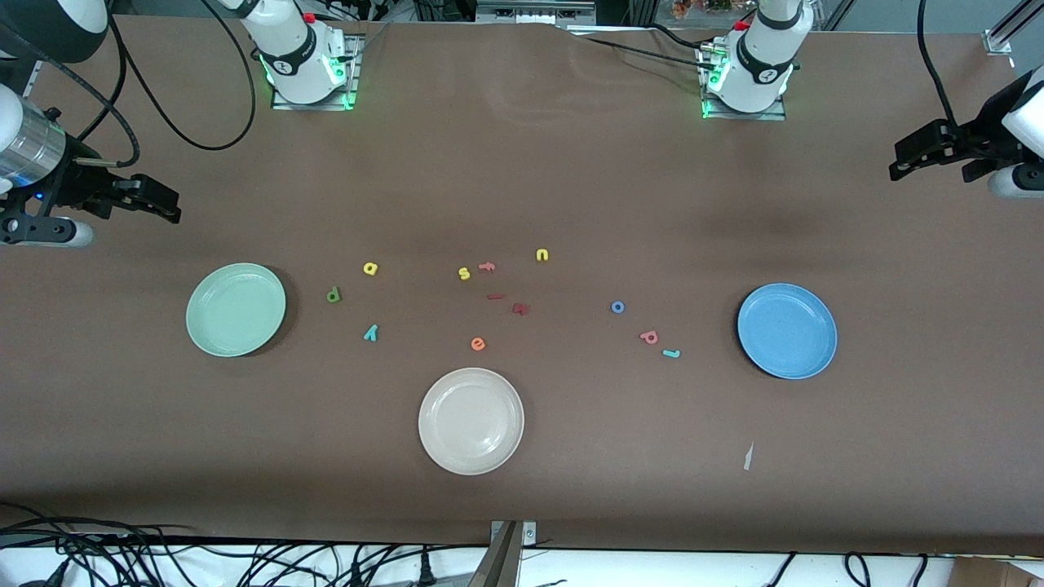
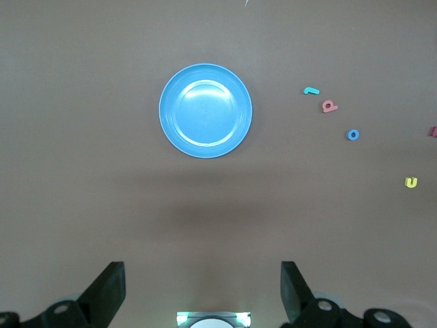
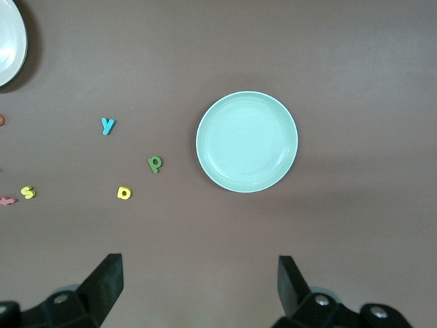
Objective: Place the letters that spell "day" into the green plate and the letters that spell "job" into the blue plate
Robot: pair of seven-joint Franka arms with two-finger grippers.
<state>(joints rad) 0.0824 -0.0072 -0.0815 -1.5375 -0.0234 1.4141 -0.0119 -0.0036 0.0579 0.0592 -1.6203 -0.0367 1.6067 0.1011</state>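
Looking down on the brown counter (image 1: pixel 571 179), you see three round plates and a scatter of small foam letters, none of them in a plate. The green plate (image 1: pixel 236 309) lies toward the right arm's end. Beside it, toward the middle, sit the olive-green "d" (image 1: pixel 333 294), the yellow "a" (image 1: pixel 370 267) farther from the front camera, and the teal "y" (image 1: pixel 371 332) nearer to it. The blue plate (image 1: pixel 787 330) lies toward the left arm's end. Beside it, toward the middle, are the teal "j" (image 1: pixel 670 353), the pink-red "b" (image 1: pixel 648 336) just beside that, and the blue "o" (image 1: pixel 617 306) a little farther from the camera. A cream-white plate (image 1: pixel 471 421) sits nearest the front camera, in the middle. Around the centre lie a yellow "s" (image 1: pixel 464 273), a pink "f" (image 1: pixel 487 266), a yellow "n" (image 1: pixel 541 255), two dark red pieces (image 1: pixel 519 308) and an orange "e" (image 1: pixel 478 343).

Your left claw (image 1: pixel 901 161) hangs in the air over the left arm's end of the counter, fingers spread wide, holding nothing. Your right claw (image 1: pixel 167 204) hangs over the right arm's end, likewise spread wide with nothing in it. No brand name or label is readable.
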